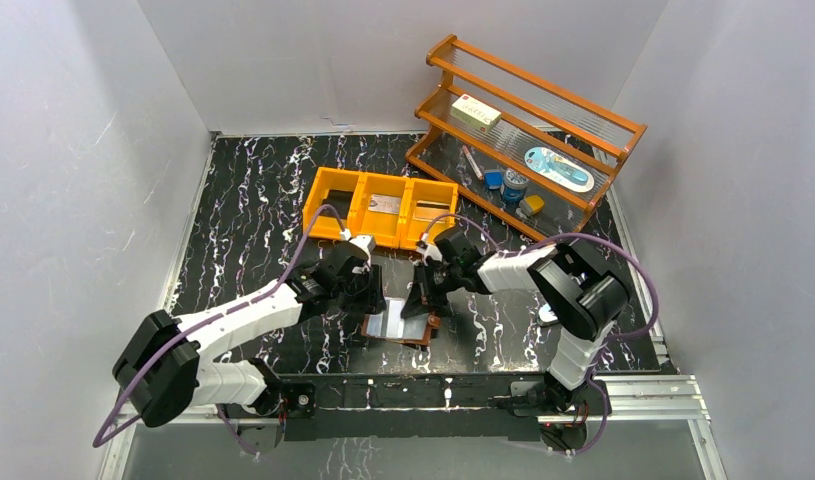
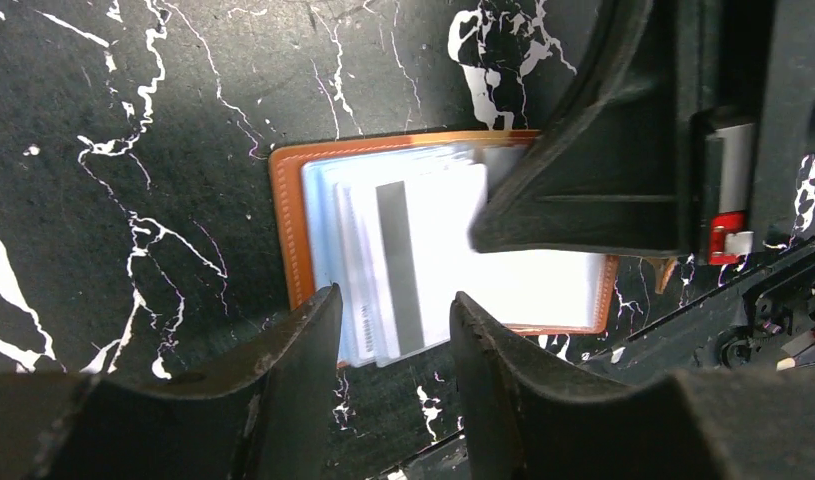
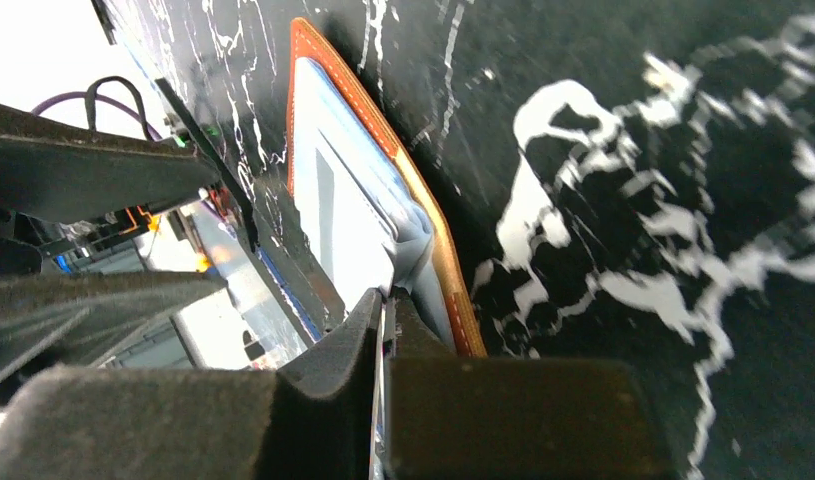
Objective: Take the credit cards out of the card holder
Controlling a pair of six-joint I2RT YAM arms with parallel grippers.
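On table [image 1: 243, 200], card holder [image 1: 393, 327] lengthwise left-right, right gripper [image 3: 386, 305] pinching it, left gripper [image 2: 398, 322] released.

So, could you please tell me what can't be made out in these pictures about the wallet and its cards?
- Number of cards in the wallet: left wrist view, the sleeves glare and blur together; the right gripper covers one side.
- Print on the striped card: washed out by glare.
- Whether the right gripper pinches a card or only a sleeve: right wrist view, its own fingers hide it.
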